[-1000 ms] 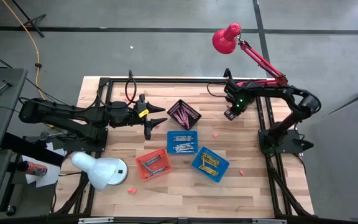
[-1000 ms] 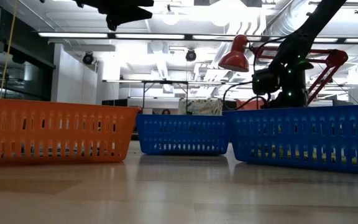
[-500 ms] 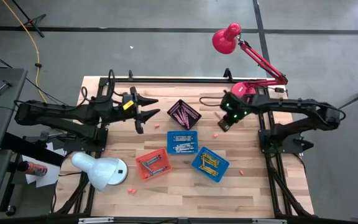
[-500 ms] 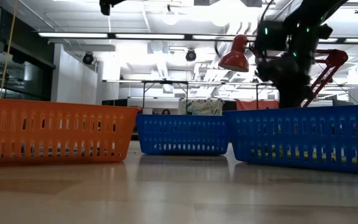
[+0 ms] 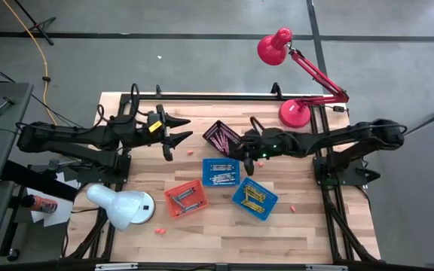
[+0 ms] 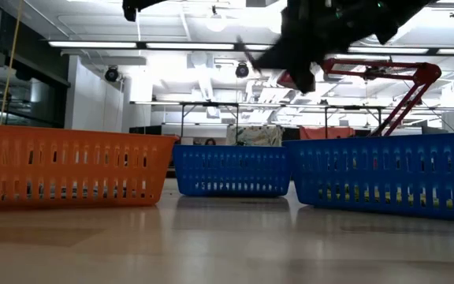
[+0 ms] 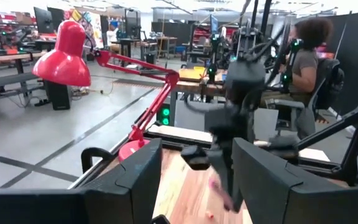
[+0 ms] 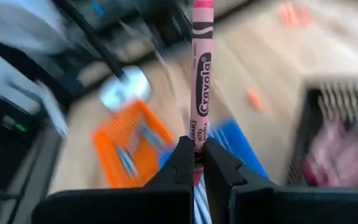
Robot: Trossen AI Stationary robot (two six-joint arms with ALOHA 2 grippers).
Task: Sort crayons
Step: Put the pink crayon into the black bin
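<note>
A pink crayon (image 8: 201,68) with a printed label is held in my shut right gripper (image 5: 244,144), which hovers just right of the black basket (image 5: 223,137) of pink crayons. Two blue baskets (image 5: 221,172) (image 5: 255,198) and an orange basket (image 5: 186,198) also hold crayons and stand on the table. Small pink-orange bits lie on the wood. My left gripper (image 5: 181,129) hangs open and raised over the table's left part, holding nothing. My right gripper pinches the crayon's near end (image 8: 197,144) between its two fingertips (image 8: 180,155). The fingers reach in from the table's right, slanting a little downward. The crayon sticks out ahead of the fingertips, in line with them, lifted clear of the table and baskets.
A red desk lamp (image 5: 296,113) stands at the far right corner and a white lamp (image 5: 123,205) at the near left edge. In the left wrist view a person (image 7: 306,68) sits beyond the table. Bare wood lies along the near edge (image 5: 224,233).
My right gripper has swung from the far right corner toward the table's middle, up to the black basket, rising and tipping from pointing down to nearly level, carrying the crayon. My left gripper has drawn back a little toward the left edge and risen, still open.
</note>
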